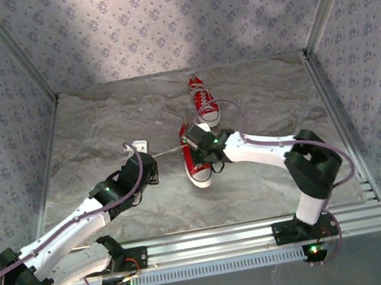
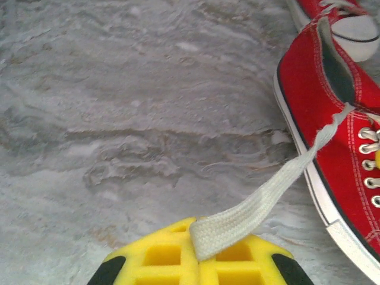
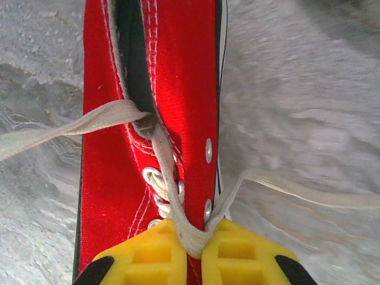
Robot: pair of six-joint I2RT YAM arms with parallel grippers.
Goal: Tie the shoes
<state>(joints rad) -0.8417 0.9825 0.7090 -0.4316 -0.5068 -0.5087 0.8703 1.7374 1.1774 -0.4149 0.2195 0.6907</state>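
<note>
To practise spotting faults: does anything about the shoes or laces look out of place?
Yes. The near shoe is untied: one lace end is stretched sideways off it, pinched in the left gripper, and a second lace end trails loose on its other side. The far shoe sits apart, not paired.

A flat white lace [image 2: 267,193], taut from my left end effector [image 2: 199,261] to the nearer red canvas sneaker [image 1: 199,174], bars the middle of the counter [image 1: 86,131]; its far-left corner and right edge offer room.
</note>
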